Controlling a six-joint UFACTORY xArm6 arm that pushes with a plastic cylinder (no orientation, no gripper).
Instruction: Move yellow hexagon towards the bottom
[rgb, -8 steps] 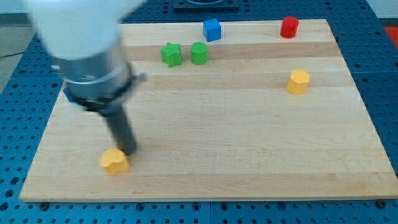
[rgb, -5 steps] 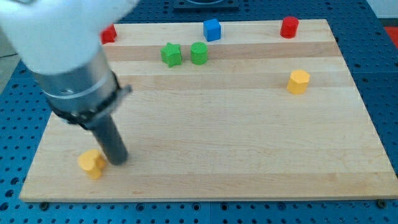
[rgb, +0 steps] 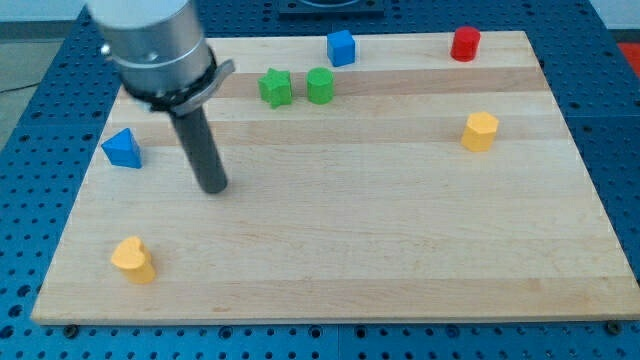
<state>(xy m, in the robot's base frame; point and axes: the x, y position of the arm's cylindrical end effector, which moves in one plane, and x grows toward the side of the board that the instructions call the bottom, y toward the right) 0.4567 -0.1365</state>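
Though far right: yellow hexagon (rgb: 480, 131), my tip (rgb: 213, 187).

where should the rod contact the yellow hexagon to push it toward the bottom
Set my tip against the top face of the yellow hexagon, centred, coming from the view's top side. The block sits upright near the board's right edge, far right of my tip, so a centred push should slide it straight down.
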